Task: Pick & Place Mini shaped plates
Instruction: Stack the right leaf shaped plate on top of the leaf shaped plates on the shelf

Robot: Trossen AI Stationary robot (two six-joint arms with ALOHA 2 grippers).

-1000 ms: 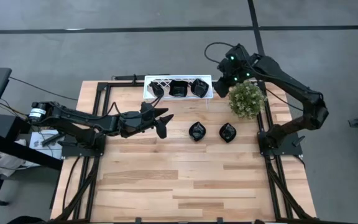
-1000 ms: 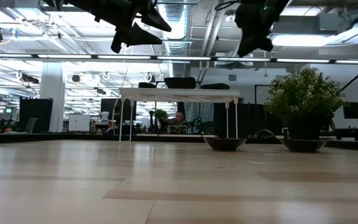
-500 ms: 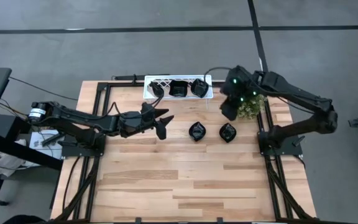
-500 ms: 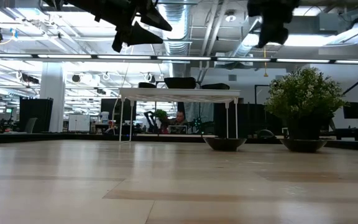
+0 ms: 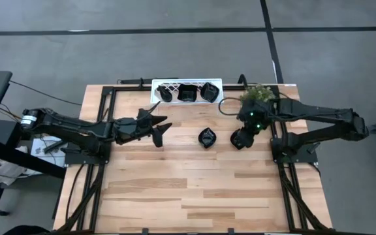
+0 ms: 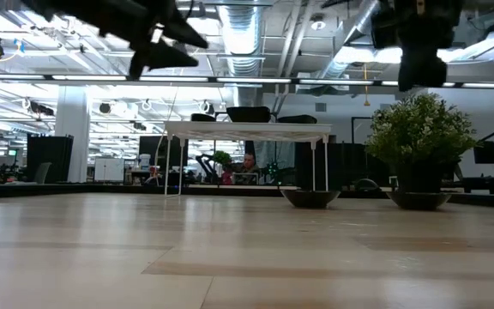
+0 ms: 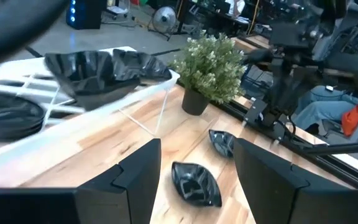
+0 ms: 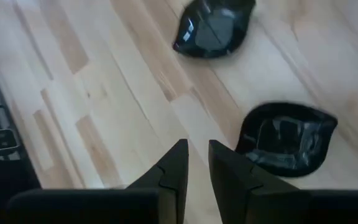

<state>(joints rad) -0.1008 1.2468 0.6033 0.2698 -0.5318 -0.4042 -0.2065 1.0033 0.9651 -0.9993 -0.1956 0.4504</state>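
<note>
Two glossy black mini plates [image 5: 207,138] [image 5: 239,140] lie flat on the wooden table, also seen in the right wrist view [image 8: 213,28] [image 8: 284,140]. Three more plates [image 5: 187,93] sit on the white lattice rack [image 5: 175,83] at the far edge. My right gripper [image 5: 242,134] hangs above the right-hand plate, pointing steeply down, its fingers [image 8: 173,171] a narrow gap apart with only bare wood between them. My left gripper [image 5: 163,128] hovers open left of the two plates, pointing toward them [image 7: 197,158], and holds nothing.
A small potted plant [image 5: 260,96] stands at the far right, just beyond my right gripper and beside the rack. Black frame rails [image 5: 281,130] run along both sides of the table. The near half of the table [image 5: 194,189] is bare wood.
My right gripper has swung from behind the rack and plant toward the near side and down, turning as it went, and now hangs over the right-hand plate. My left gripper has drawn back a little toward the table's left edge, still open. No plate has moved.
</note>
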